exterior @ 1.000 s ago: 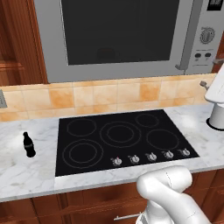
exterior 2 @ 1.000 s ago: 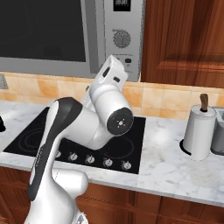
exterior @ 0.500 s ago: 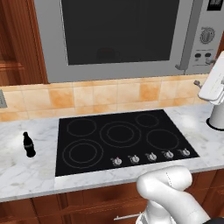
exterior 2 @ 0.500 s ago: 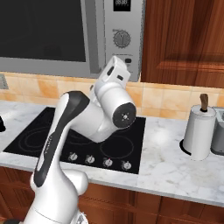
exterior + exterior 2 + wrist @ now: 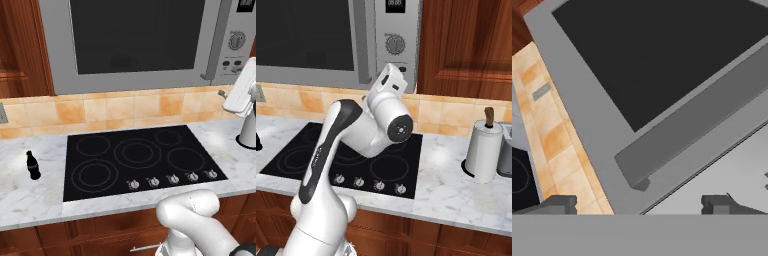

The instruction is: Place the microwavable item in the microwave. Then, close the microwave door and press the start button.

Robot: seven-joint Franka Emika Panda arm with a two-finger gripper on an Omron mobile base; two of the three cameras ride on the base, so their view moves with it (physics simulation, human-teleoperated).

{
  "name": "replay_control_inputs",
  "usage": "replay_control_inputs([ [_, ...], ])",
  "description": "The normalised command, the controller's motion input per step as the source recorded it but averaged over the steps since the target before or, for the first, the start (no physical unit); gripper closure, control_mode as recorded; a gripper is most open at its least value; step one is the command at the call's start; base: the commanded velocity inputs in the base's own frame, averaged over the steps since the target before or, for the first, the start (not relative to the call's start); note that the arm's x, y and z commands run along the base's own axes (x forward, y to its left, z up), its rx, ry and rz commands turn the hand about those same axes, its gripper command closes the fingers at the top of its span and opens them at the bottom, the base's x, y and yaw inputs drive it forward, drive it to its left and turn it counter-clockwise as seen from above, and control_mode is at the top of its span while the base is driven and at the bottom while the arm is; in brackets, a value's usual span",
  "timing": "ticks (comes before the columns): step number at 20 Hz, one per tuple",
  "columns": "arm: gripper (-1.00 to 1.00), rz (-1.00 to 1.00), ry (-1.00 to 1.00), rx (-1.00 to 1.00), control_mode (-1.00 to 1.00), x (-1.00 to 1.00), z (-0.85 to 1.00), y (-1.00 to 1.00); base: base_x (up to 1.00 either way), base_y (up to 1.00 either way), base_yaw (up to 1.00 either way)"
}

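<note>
The tool [image 5: 639,202] has risen toward the microwave door [image 5: 662,65], fingers spread empty beside its handle [image 5: 697,125].

The large grey boxy microwave [image 5: 140,45] is showing a near-black glass door [image 5: 135,35]. The white grey-veined marble desk [image 5: 30,200] is carrying a flat black cooktop [image 5: 140,160] and a small black cola bottle [image 5: 33,165]. Orange-beige tiles [image 5: 120,110] are lining the wall.
</note>
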Motion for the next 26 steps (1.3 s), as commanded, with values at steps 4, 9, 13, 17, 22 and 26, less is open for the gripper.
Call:
replay_control_inputs([
  [4, -1.00, 0.01, 0.00, 0.00, -1.00, 0.00, 0.00, -0.08, 0.00, 0.00, 0.00],
  [9, -1.00, 0.01, 0.00, 0.00, -1.00, 0.04, 0.00, -0.08, 0.00, 0.00, 0.00],
  [13, -1.00, 0.00, 0.00, 0.00, -1.00, 0.20, 0.00, -0.01, 0.00, 0.00, 0.00],
  [17, -1.00, 0.00, 0.00, 0.00, -1.00, 0.19, 0.00, -0.01, 0.00, 0.00, 0.00],
  [22, -1.00, 0.00, 0.00, 0.00, -1.00, 0.22, 0.00, 0.00, 0.00, 0.00, 0.00],
  [26, -1.00, 0.00, 0.01, 0.00, -1.00, 0.25, 0.00, -0.01, 0.00, 0.00, 0.00],
])
